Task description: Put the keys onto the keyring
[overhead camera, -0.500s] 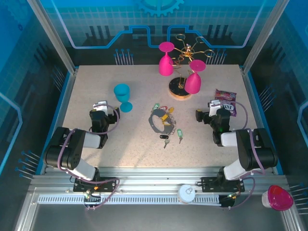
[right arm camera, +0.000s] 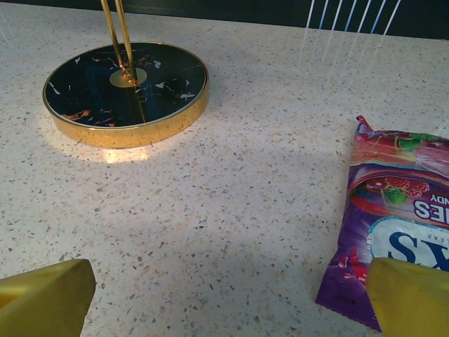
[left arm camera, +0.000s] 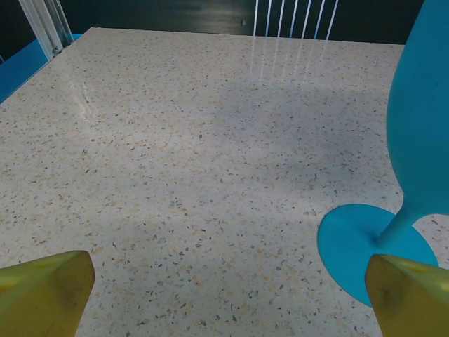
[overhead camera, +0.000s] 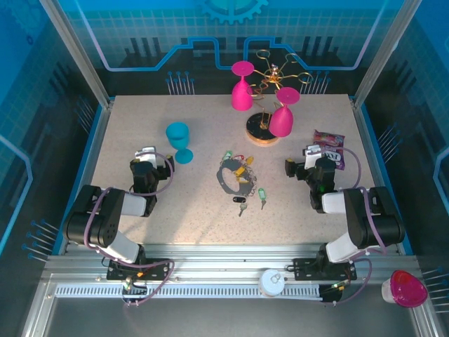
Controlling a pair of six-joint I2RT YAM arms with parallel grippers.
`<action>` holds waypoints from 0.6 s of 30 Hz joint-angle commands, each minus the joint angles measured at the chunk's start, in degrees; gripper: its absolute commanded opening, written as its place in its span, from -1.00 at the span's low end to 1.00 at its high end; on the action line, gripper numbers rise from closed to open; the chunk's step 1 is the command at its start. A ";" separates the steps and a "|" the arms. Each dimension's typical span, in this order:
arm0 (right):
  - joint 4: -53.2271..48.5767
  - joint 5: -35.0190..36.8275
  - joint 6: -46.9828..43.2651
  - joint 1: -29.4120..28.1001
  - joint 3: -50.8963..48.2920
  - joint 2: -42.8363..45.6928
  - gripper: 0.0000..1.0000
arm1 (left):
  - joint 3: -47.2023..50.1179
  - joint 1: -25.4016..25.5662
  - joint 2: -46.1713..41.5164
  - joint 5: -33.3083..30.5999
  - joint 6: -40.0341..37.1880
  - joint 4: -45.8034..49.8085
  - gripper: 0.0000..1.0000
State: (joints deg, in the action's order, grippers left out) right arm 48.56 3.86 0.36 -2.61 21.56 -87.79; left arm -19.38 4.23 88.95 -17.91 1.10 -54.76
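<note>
Nothing moved since earlier | left gripper (overhead camera: 146, 153), right gripper (overhead camera: 313, 152): fingers spread wide, empty, flanking work for reach | thin dark-grey metal keyring (overhead camera: 229, 180) mid-table | small coloured-tag metal keys (overhead camera: 243, 163) touching it, two just beside

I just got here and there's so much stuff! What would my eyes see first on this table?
Probably the two bright pink goblets hanging upside down from the gold stand at the far middle of the table. Next, the blue goblet standing upright on the left, and the little keys with coloured tags lying by the dark keyring in the centre. A purple candy bag lies on the right.
</note>
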 commanded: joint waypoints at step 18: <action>3.73 -2.20 -0.62 -0.09 0.00 1.22 0.82 | 0.61 -0.50 -0.89 0.25 -1.11 -4.51 0.99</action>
State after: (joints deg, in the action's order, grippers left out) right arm 48.80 3.11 0.16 -2.59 21.76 -87.77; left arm -19.33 4.23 88.95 -17.93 1.08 -55.27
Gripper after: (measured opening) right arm 0.918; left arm 0.993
